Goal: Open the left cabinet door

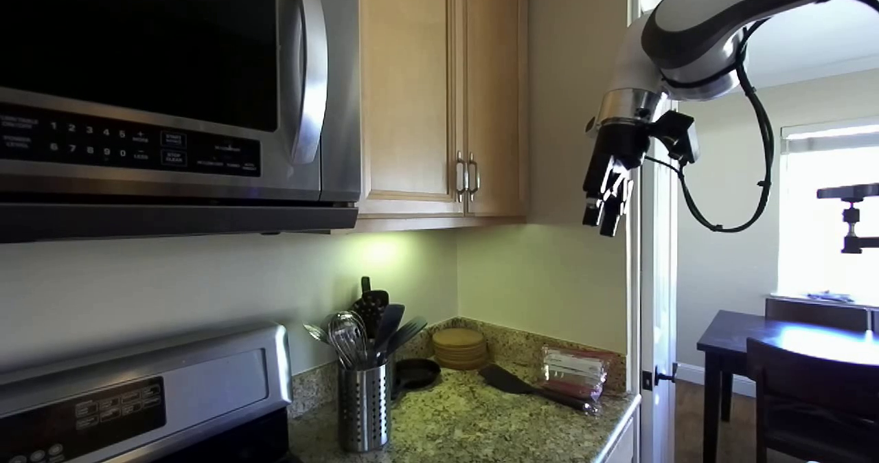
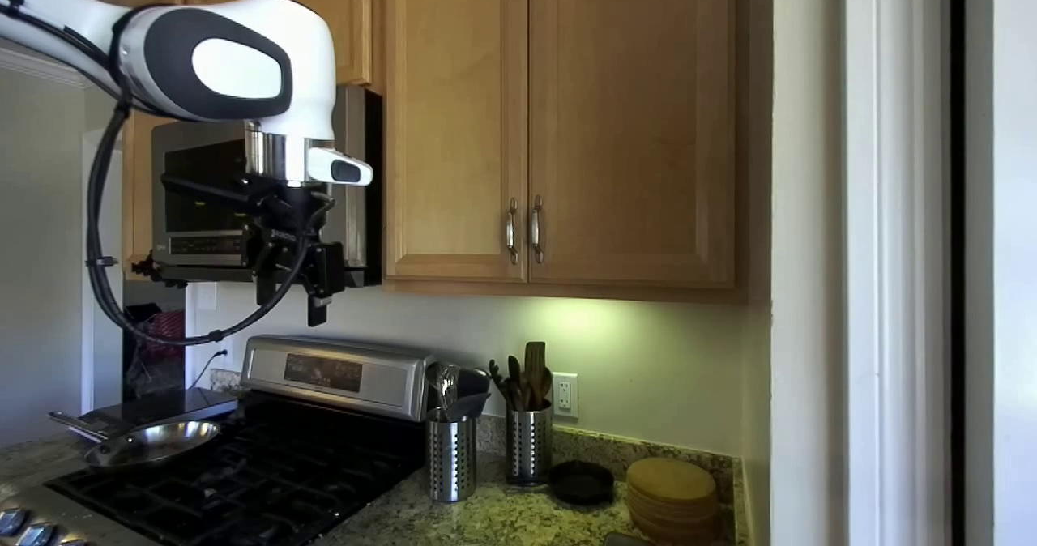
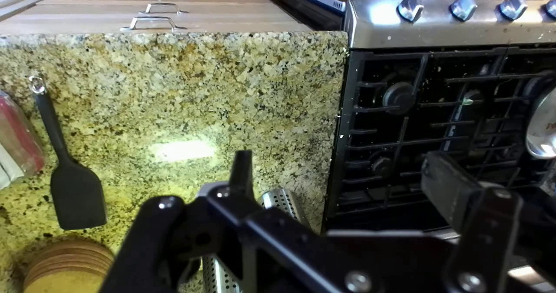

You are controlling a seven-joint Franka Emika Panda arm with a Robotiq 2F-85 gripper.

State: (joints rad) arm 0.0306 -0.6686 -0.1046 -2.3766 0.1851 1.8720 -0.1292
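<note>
The left cabinet door is tall, light tan wood with a recessed panel. It is shut and shows in both exterior views (image 1: 408,85) (image 2: 454,117). Its slim silver bar handle (image 1: 460,176) is at its lower right corner, close beside the twin door's handle (image 1: 474,176); it also shows in an exterior view (image 2: 512,232). My gripper (image 1: 601,221) points down in the air, out in front of the cabinets and apart from the handle. It also shows in an exterior view (image 2: 292,303). In the wrist view its fingers (image 3: 339,162) are wide apart with nothing between them. The door is out of the wrist view.
A steel microwave (image 1: 302,140) adjoins the left door's left side. Below are the gas stove (image 2: 243,465), the granite counter (image 3: 195,88), steel utensil holders (image 2: 451,457), a black spatula (image 3: 78,193) and stacked round tan mats (image 2: 672,489). A side wall (image 1: 563,140) borders the cabinets' right.
</note>
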